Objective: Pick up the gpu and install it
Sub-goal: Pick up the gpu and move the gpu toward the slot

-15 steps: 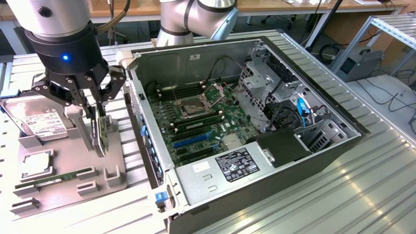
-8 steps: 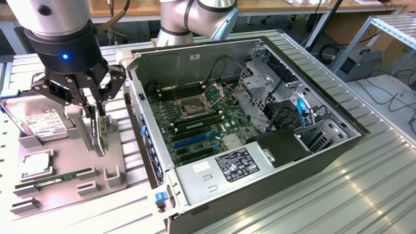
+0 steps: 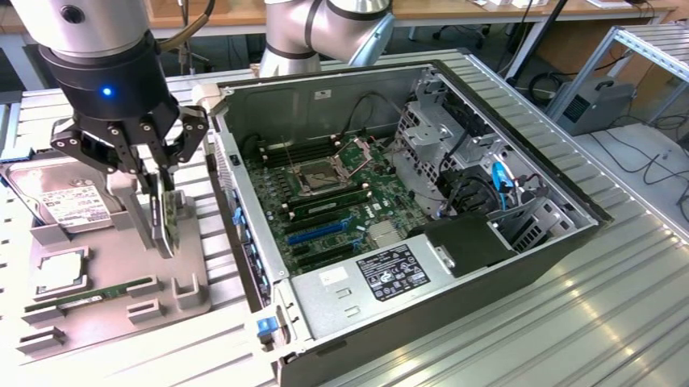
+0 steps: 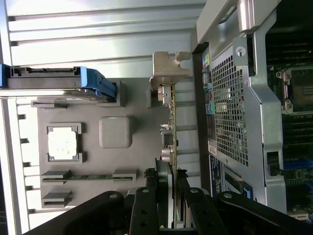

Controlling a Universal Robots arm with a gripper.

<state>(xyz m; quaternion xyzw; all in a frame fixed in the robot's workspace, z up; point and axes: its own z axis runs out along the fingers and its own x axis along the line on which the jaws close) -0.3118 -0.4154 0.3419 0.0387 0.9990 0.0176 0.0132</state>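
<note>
The gpu [image 3: 166,211] is a thin dark card seen edge-on, standing upright over the grey holder tray [image 3: 108,266] on the exterior view's left. My gripper [image 3: 153,168] comes down from above and is shut on the card's upper edge, one finger on each face. In the wrist view the gpu [image 4: 169,122] runs away from my gripper [image 4: 167,175] to its silvery end bracket [image 4: 168,68]. I cannot tell whether its lower edge still touches the tray. The open computer case [image 3: 538,242] lies just beside it, with the motherboard [image 3: 323,201] exposed.
On the tray are a hard drive with a white label [image 3: 64,203], a CPU [image 3: 60,270] and a green RAM stick [image 3: 92,297]. The case's side wall [image 3: 231,185] stands close to the card. Cables and a drive cage [image 3: 453,153] crowd the case's far side.
</note>
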